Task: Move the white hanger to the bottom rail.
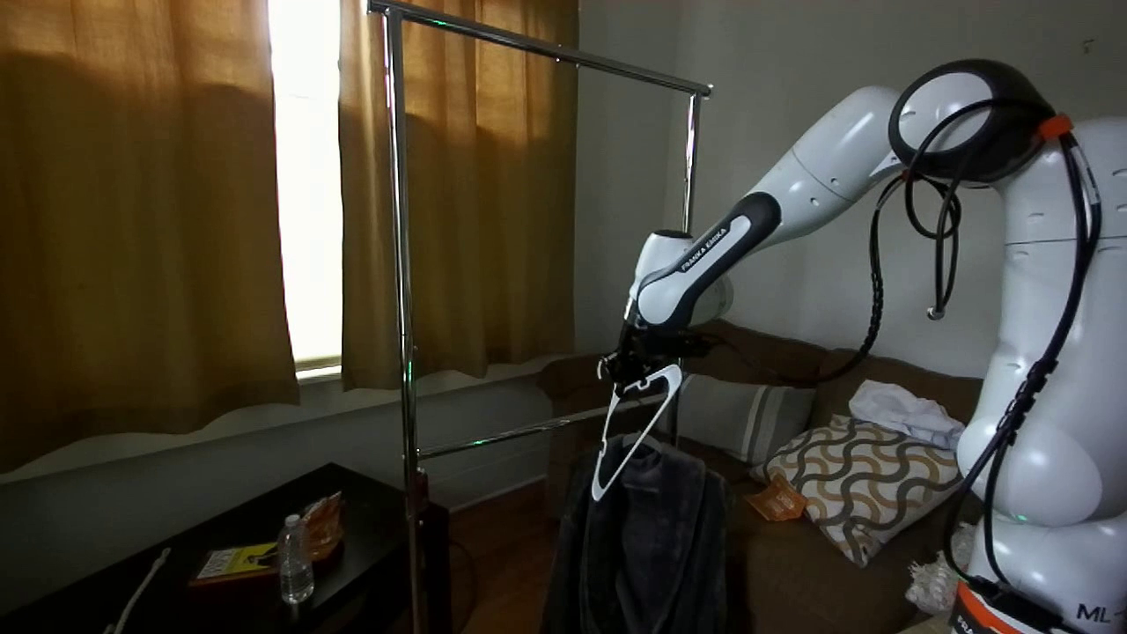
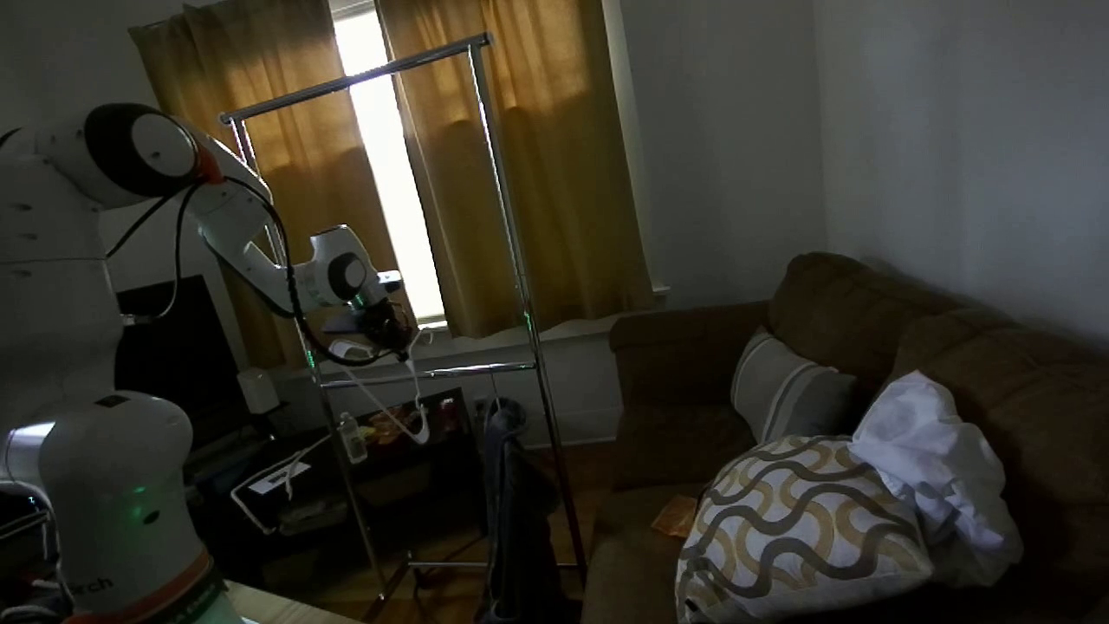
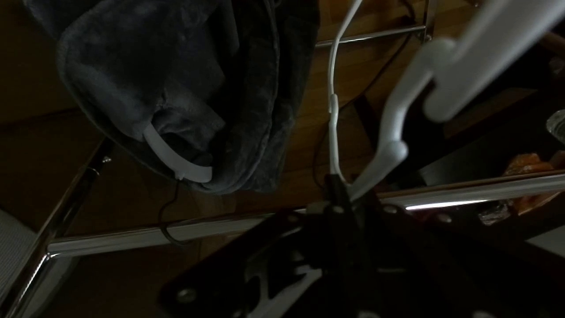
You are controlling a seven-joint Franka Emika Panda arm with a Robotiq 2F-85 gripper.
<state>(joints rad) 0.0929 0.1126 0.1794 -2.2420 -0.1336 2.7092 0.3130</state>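
Note:
The thin white hanger [image 1: 673, 379] is held by my gripper [image 1: 627, 380], its frame slanting down below the fingers. In an exterior view the hanger [image 2: 422, 429] has its hook showing just beyond the gripper [image 2: 403, 347], above the bottom rail [image 2: 481, 370]. The silver bottom rail [image 1: 502, 436] also crosses the wrist view [image 3: 468, 198], passing behind the fingers. There the fingertips [image 3: 346, 190] are shut on the hanger [image 3: 394, 115]; the hook is hidden by the gripper. I cannot tell whether the hanger touches the rail.
A dark grey garment [image 1: 651, 528] hangs on the bottom rail close beside the held hanger. The rack's post [image 1: 401, 264] and top bar [image 1: 546, 48] frame the space. A sofa [image 2: 693, 347] with pillows stands beside it. A dark table [image 1: 370, 493] bears a bottle [image 1: 295, 563].

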